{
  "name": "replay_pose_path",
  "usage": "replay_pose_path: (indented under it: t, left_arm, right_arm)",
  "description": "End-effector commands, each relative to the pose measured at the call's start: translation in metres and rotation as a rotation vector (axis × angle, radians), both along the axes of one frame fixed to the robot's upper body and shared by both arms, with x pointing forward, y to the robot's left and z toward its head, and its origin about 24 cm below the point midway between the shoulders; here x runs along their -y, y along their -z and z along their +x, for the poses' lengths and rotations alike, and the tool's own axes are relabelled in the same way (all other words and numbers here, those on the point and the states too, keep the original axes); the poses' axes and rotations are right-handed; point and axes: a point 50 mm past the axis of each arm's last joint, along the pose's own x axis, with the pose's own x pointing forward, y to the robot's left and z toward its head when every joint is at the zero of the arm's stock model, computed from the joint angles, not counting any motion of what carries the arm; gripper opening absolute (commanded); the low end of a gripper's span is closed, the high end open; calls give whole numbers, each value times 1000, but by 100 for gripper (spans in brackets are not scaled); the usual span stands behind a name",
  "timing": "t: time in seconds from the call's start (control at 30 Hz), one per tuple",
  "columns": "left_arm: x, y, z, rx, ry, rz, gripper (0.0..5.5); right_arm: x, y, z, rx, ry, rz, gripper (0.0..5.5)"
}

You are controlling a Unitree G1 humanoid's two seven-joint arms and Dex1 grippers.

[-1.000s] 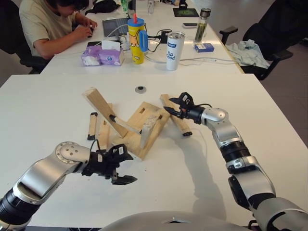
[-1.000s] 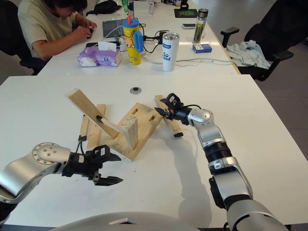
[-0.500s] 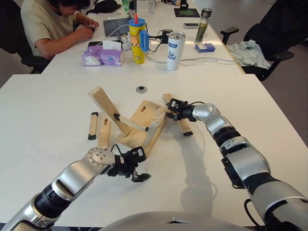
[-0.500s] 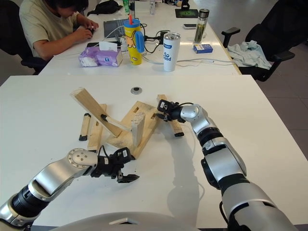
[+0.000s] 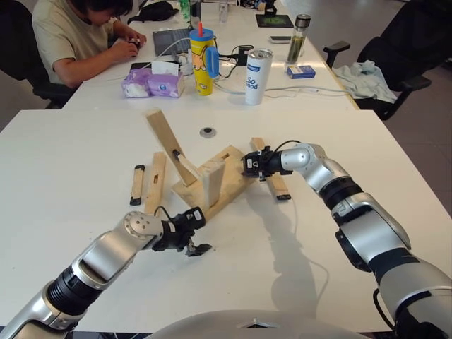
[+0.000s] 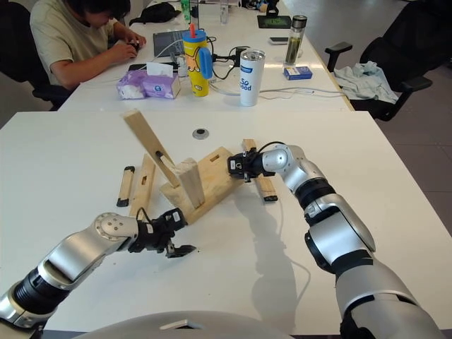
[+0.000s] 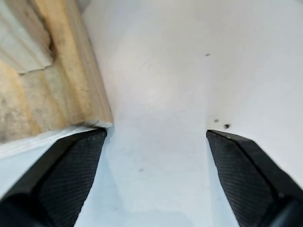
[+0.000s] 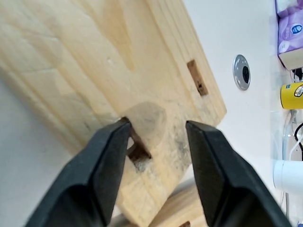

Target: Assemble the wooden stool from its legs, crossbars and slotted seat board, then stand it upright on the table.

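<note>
Where seat board (image 8: 94,56) tilts, right fingers (image 8: 106,165) are over its face, by a slot

left gripper (image 5: 192,233) — low, fingers (image 7: 66,175) apart | right gripper (image 5: 247,164) — arm outstretched, fingers seemingly parted

I'm working in an office, by the look of it: a long white table (image 5: 63,176) with a round cable port (image 5: 207,132) set in its top. The desk (image 5: 318,92) behind carries a laptop (image 5: 171,41), a steel tumbler (image 5: 256,66), tissue packs (image 5: 148,83) and trailing charger cables (image 5: 296,88). A black swivel chair (image 5: 417,35) stands beside it.
</note>
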Motion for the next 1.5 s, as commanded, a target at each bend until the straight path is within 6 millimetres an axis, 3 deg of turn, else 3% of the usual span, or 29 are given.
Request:
replay_pose_path:
  t: [0.03,0.33,0.47,0.57,0.7,0.8,0.93,1.07,1.23,1.33,1.5]
  left_arm:
    - [-15,-7,13,64,-67,70,394]
    - [-18,-4,25,109,-134,68,394]
    - [-21,-2,36,168,-199,84,394]
    - [-24,-3,41,205,-229,90,394]
    - [-27,-8,43,239,-246,73,394]
    - [-26,-22,40,273,-223,30,394]
    - [-33,-39,27,232,-148,45,394]
    - [-43,-46,27,229,-143,80,394]
    - [-40,-37,22,180,-122,64,394]
    - [-38,-33,17,155,-120,55,394]
    - [-51,-38,9,115,-99,80,394]
  right_arm:
    - [-4,54,-42,-243,-45,-32,219]
    - [-34,51,-83,-298,-92,76,219]
    - [-46,47,-91,-274,-74,126,219]
    - [-42,36,-88,-226,-26,157,219]
    - [-29,5,-81,-140,51,246,219]
    - [-28,-18,-80,-150,131,443,219]
    - [-21,-26,-76,-230,251,658,219]
    - [-12,-31,-72,-249,297,730,219]
    - [-5,-19,-75,-183,251,513,219]
    - [-5,-15,-76,-192,247,493,219]
    - [11,-17,-46,-64,362,446,219]
